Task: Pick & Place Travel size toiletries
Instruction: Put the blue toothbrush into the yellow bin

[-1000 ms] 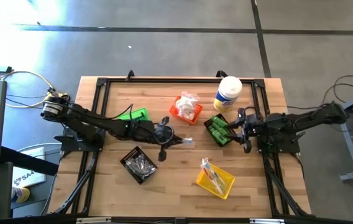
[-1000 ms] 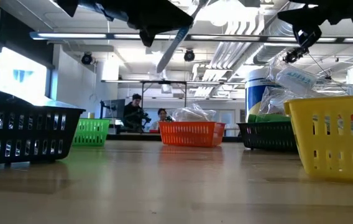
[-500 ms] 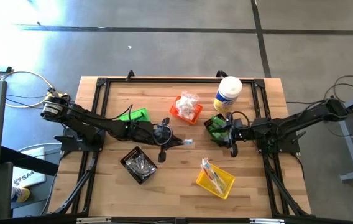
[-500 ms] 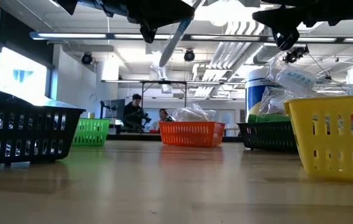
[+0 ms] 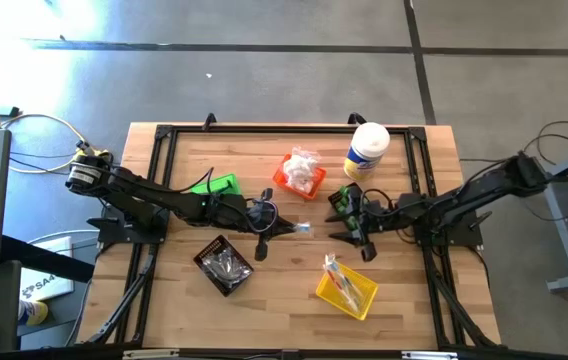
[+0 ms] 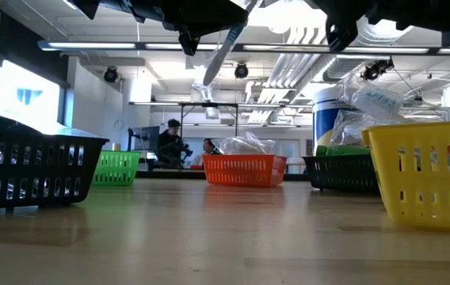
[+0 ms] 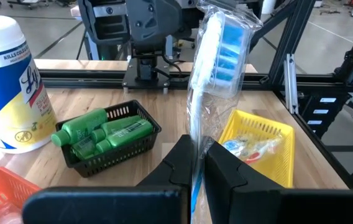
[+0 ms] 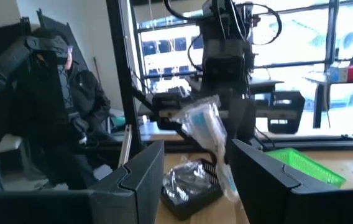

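Observation:
My left gripper (image 5: 282,229) (image 7: 196,163) hovers over the table's middle, shut on a clear-wrapped stick with a white and blue piece inside (image 7: 217,56) (image 5: 302,227) (image 6: 225,46). My right gripper (image 5: 349,240) (image 8: 192,177) is open and faces it from the right, a short gap away, touching nothing. The same packet (image 8: 210,134) shows ahead between its fingers. Green mini bottles (image 7: 102,132) lie in a black bin (image 5: 349,205). White packets fill the orange bin (image 5: 299,175). My left gripper pinches the clear wrapper partway along (image 7: 195,146) between its two fingers, coming about level from the table's left. The packet is lifted clear of the table. It sticks out past the fingertips toward the right arm, slanting upward.
A second black bin (image 5: 224,265) holds clear-wrapped pieces. The yellow bin (image 5: 346,287) holds more wrapped sticks, and the green bin (image 5: 219,185) sits far left. A white-lidded canister (image 5: 367,150) stands by the far edge. People show beyond the table (image 8: 58,106).
My right gripper has moved from beside the black bin of green bottles toward the table's middle and slightly nearer, approaching the packet held by the left gripper. In the low view it has swung across the top toward the packet. The left gripper keeps hold.

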### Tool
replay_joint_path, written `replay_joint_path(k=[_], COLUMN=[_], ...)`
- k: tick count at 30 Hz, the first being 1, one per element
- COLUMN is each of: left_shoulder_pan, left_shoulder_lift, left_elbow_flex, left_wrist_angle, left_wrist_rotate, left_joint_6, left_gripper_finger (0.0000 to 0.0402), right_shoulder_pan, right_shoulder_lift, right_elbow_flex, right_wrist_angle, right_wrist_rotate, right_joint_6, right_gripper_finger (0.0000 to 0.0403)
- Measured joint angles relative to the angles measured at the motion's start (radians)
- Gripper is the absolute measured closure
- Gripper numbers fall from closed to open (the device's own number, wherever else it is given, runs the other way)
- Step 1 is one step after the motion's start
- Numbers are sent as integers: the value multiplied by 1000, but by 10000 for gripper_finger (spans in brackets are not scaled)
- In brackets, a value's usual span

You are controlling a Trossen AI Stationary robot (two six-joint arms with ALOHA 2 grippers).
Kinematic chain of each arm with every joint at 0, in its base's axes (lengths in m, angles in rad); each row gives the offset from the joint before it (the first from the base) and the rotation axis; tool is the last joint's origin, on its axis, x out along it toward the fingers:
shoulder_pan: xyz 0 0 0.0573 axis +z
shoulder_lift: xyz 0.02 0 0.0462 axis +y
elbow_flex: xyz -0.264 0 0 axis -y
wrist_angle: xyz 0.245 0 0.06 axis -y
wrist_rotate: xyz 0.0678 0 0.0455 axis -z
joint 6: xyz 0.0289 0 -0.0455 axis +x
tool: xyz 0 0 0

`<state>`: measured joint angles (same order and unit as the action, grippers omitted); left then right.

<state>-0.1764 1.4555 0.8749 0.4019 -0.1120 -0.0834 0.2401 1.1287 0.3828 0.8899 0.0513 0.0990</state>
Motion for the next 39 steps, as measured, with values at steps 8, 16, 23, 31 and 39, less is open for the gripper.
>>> replay_joint_path(k=[8, 16, 23, 31, 39], left_shoulder_pan=[0, 0, 0, 0, 0], left_shoulder_lift=[0, 0, 32, 97, 102], left_elbow_flex=[0, 0, 2, 2, 2], left_wrist_angle=[0, 35, 128, 208, 257], left_wrist_rotate=[0, -1, -1, 0, 25], left_joint_6=[1, 0, -4, -31, -58], left_gripper_finger=[389, 389, 389, 389, 389], right_shoulder_pan=[0, -1, -1, -1, -14], right_shoulder_lift=[122, 203, 266, 312, 315], right_elbow_flex=[0, 0, 17, 52, 52], right_wrist_angle=[151, 212, 267, 269, 271], right_wrist_rotate=[2, 40, 46, 82, 74], right_joint_6=[-52, -104, -104, -105, -105], right_gripper_finger=[229, 229, 229, 229, 229])
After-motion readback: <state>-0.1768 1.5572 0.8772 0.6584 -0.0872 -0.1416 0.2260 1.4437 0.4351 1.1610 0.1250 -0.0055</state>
